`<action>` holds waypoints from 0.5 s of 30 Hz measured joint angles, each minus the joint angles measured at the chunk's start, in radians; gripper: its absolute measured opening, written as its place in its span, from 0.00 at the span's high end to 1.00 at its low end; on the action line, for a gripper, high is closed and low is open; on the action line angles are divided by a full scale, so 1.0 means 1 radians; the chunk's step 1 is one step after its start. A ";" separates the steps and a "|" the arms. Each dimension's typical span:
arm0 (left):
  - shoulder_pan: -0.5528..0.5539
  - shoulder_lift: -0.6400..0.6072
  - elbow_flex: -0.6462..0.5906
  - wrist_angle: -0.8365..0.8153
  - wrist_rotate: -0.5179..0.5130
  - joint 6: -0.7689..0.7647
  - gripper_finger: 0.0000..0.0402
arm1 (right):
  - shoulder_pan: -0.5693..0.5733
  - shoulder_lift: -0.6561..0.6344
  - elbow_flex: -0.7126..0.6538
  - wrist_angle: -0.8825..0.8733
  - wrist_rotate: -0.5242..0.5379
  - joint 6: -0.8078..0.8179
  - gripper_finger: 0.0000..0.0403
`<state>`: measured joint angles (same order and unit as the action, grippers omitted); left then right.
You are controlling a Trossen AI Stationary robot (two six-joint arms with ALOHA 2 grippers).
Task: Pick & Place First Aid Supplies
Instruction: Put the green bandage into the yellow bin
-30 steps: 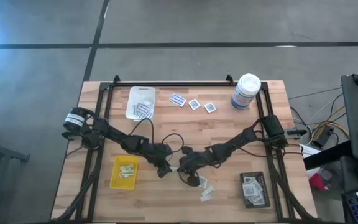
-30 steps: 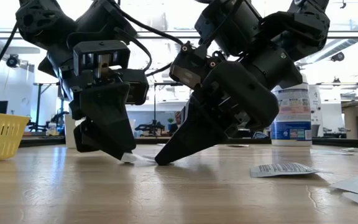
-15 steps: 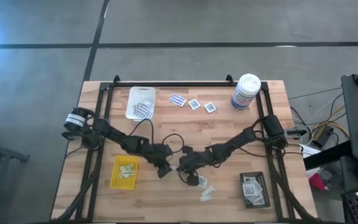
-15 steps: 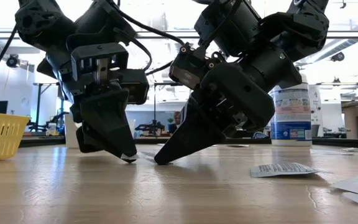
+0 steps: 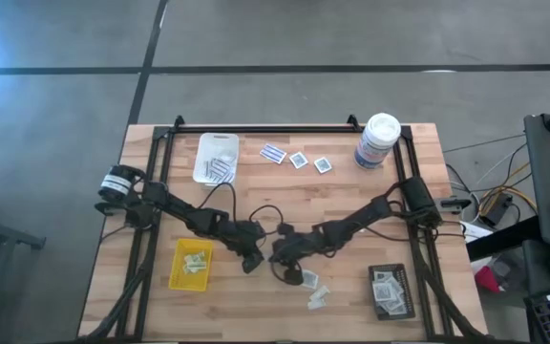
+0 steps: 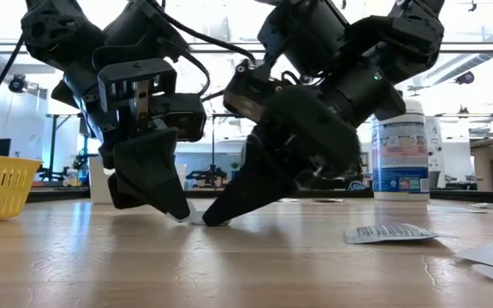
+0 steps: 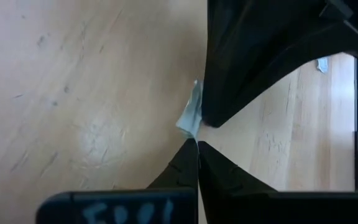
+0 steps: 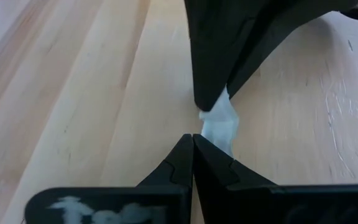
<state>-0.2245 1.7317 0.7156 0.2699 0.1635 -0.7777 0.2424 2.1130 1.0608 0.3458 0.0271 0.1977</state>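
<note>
One small pale packet [image 7: 192, 112] of the first aid supplies lies near the table's middle, between my two grippers. My left gripper [image 5: 254, 262] is shut on its left end, fingers slanting down. My right gripper [image 5: 274, 258] comes from the right, also slanting down and shut, with its tips [image 6: 206, 222] at the packet's other end. In the low view the packet [image 6: 194, 216] shows as a white sliver just above the wood. My left gripper pinches the packet's left end [image 8: 219, 102] between its two fingertips, slanting down from the table's left. The rest of the packet runs toward the other gripper, low over the table. My right gripper's shut tips touch the packet's right end [image 8: 216, 138], slanting down from the right. Whether that end is pinched or only pressed, I cannot tell.
A white tray [image 5: 216, 158] and three loose packets [image 5: 299, 161] lie at the far side, with a tall white canister [image 5: 378, 141] far right. A yellow tray [image 5: 191, 265] sits near left and a black tray [image 5: 391, 291] near right. More packets [image 5: 315, 291] lie by the right gripper.
My left gripper has shut its fingers on the packet's left end without shifting. That end, slightly raised before, still sits so between the fingertips.
</note>
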 joint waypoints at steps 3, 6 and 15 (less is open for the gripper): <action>0.000 0.000 0.000 0.000 0.000 0.011 1.00 | 0.000 0.002 0.018 -0.011 0.000 0.010 0.97; 0.000 0.000 0.000 -0.001 0.001 0.019 1.00 | 0.000 0.003 0.035 -0.042 -0.001 0.014 0.93; 0.000 -0.016 0.000 -0.059 0.011 0.043 1.00 | -0.001 -0.013 0.122 -0.247 -0.058 0.039 0.76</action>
<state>-0.2241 1.7153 0.7158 0.2114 0.1741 -0.7349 0.2412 2.1001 1.1827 0.0986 -0.0311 0.2369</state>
